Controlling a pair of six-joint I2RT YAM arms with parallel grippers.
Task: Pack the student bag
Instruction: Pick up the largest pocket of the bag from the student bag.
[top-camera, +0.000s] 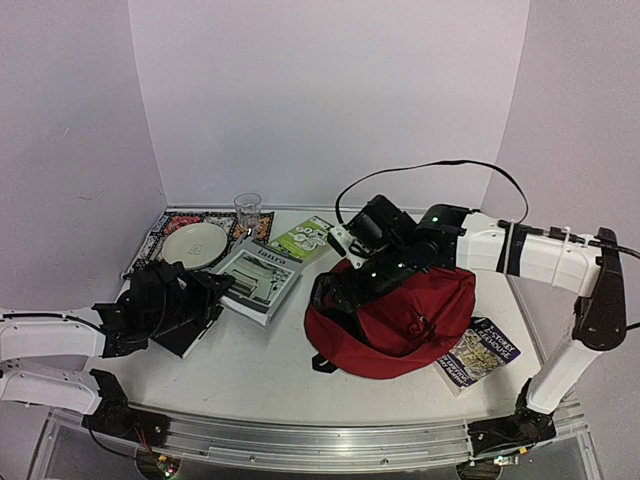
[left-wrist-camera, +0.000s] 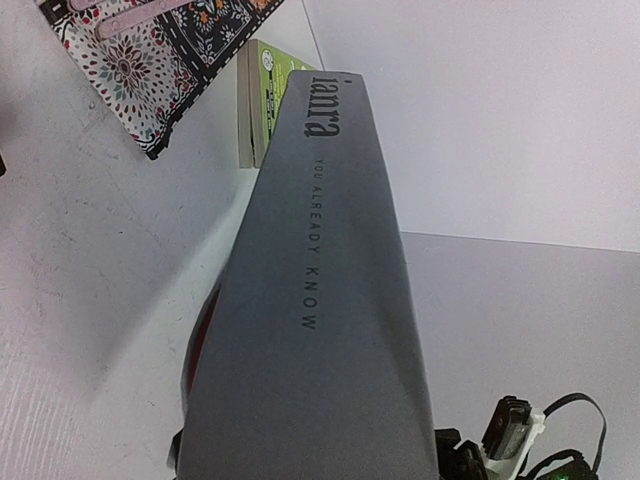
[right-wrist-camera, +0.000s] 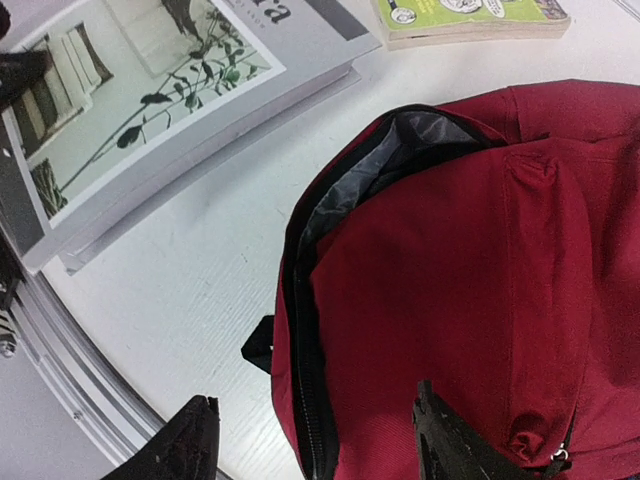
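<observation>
**Desk:** Where are we finding the student bag (top-camera: 405, 315), the soft dark-red fabric backpack with black zips?

**Photo:** We are seeing it lying on the white table (top-camera: 250, 365), right of centre. It is slumping on its side, its main zip gaping toward the left and grey lining (right-wrist-camera: 390, 150) showing inside.

**Desk:** What are we reporting of the right gripper (right-wrist-camera: 312, 395)?

**Photo:** We are watching it hanging just above that open mouth. Its black fingers (right-wrist-camera: 180, 450) are spreading wide, one over bare table and one over the red cloth, gripping nothing.

**Desk:** And the left gripper (top-camera: 218, 288)?

**Photo:** We are placing it at the left edge of the thick grey hardback book (top-camera: 262, 278), which is lying just left of the bag. One black finger is resting on the cover, the spine is filling the left wrist view, and we are reading the jaws as pinching the book.

**Desk:** What else are we noting?

**Photo:** A green-covered paperback (top-camera: 300, 238) is lying behind the grey book, near the bag's top. A clear drinking glass (top-camera: 247, 212) is standing upright at the back. Beside it, a pale round plate (top-camera: 195, 243) is sitting on a flowered patterned mat (top-camera: 150, 245). A purple-and-yellow magazine (top-camera: 478, 355) is lying just right of the bag. Whether its corner is touching the red fabric or tucking under it, we are unable to tell.
</observation>
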